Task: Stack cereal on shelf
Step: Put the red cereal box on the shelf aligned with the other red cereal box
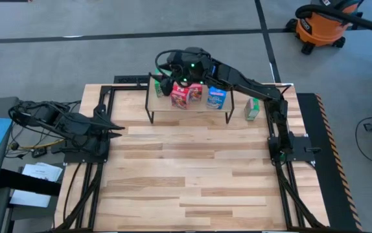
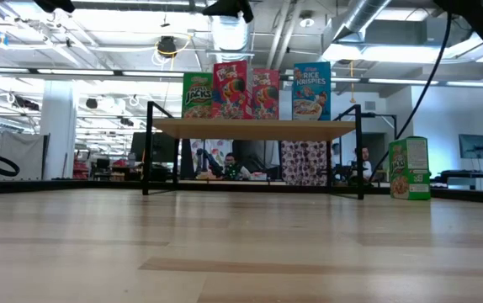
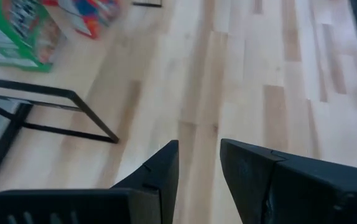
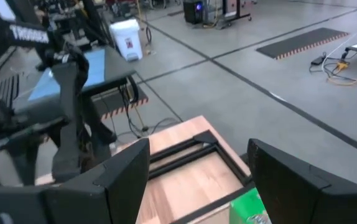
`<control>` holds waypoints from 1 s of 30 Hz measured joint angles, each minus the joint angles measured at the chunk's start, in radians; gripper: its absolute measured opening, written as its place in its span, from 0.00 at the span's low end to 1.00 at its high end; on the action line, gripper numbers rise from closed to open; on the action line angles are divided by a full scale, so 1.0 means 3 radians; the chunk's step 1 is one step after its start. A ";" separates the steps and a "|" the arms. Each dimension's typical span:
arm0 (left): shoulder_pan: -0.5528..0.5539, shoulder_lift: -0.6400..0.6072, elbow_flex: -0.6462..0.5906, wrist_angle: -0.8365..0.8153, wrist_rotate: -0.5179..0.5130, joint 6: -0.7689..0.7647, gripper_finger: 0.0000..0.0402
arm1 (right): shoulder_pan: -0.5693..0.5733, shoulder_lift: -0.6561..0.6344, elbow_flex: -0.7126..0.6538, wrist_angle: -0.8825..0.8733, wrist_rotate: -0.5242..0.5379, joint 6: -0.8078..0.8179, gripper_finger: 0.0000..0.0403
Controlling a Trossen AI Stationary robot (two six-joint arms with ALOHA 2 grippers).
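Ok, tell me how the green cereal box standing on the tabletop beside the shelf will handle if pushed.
The green cardboard cereal box stands upright, tall and narrow, so a high push would probably tip it. Being small cardboard, it is likely light and would slide on the smooth wooden tabletop.

The shelf has a light wooden top and thin black legs. On it stand a green box, two red boxes with colourful printed fronts, and a blue box with white letters. Another green box stands on the table, which shows pale wooden slats of slightly different tones inside a black frame. Both arms are dark, and the floor is grey.
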 joint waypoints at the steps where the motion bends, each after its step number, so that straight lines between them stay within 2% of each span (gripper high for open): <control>1: 0.0000 0.0000 0.0000 0.0009 -0.0070 0.0033 0.27 | 0.0002 -0.0022 0.0000 -0.0045 0.0000 -0.0006 0.72; 8: -0.0001 0.0000 0.0000 0.0342 -0.0897 0.0283 0.27 | 0.0014 -0.0156 0.0005 -0.0137 0.0002 -0.0175 0.72; 12: -0.0001 -0.0003 0.0001 0.0568 -0.1204 0.0481 0.27 | -0.0002 -0.0217 -0.0006 -0.0282 0.0011 -0.0324 0.72; 18: 0.0005 0.0000 0.0001 0.0807 -0.1219 0.0884 0.28 | -0.0012 -0.0339 0.0005 -0.0353 0.0013 -0.0453 0.72; 24: 0.0175 0.0000 0.0001 0.1259 -0.1223 0.1508 0.38 | 0.0017 -0.0523 -0.0001 -0.0529 0.0033 -0.0593 0.72; 30: 0.0501 0.0078 0.0001 0.1852 -0.0935 0.2367 0.45 | 0.0089 -0.0685 0.0001 -0.0572 0.0033 -0.0592 0.72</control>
